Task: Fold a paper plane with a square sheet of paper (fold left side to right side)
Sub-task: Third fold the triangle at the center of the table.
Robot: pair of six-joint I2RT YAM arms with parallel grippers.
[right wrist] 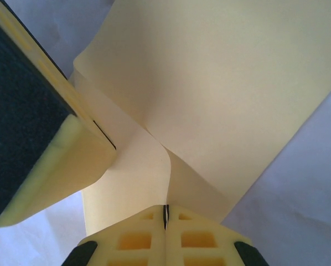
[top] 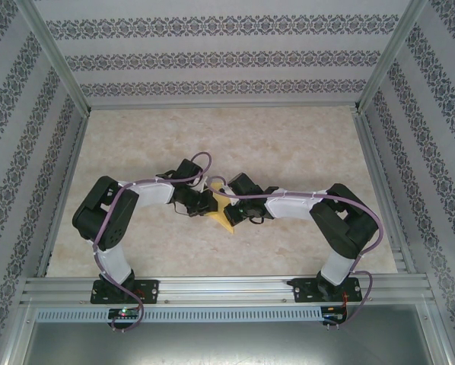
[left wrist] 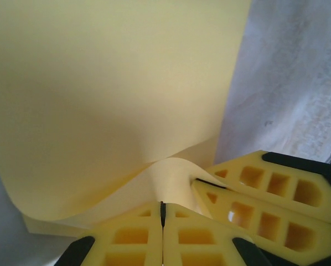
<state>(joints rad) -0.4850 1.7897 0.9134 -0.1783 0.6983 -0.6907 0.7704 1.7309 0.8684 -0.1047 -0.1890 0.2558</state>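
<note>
Table (top: 136, 152) overhead; wrists show left tool (left wrist: 163, 206), right tool (right wrist: 165, 209) pinching paper (left wrist: 99, 83).

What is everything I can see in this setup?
paper sheet: one, yellow, curved, between the grippers
table: one, beige marbled, under the arms
walls: three, grey-patterned white, around the table
rail: one, silver, under the arm bases
left gripper: one, yellow fingers, shut on the paper sheet
right gripper: one, yellow fingers, shut on the paper sheet
left arm: one, black and white, left side
right arm: one, black and white, right side
</note>
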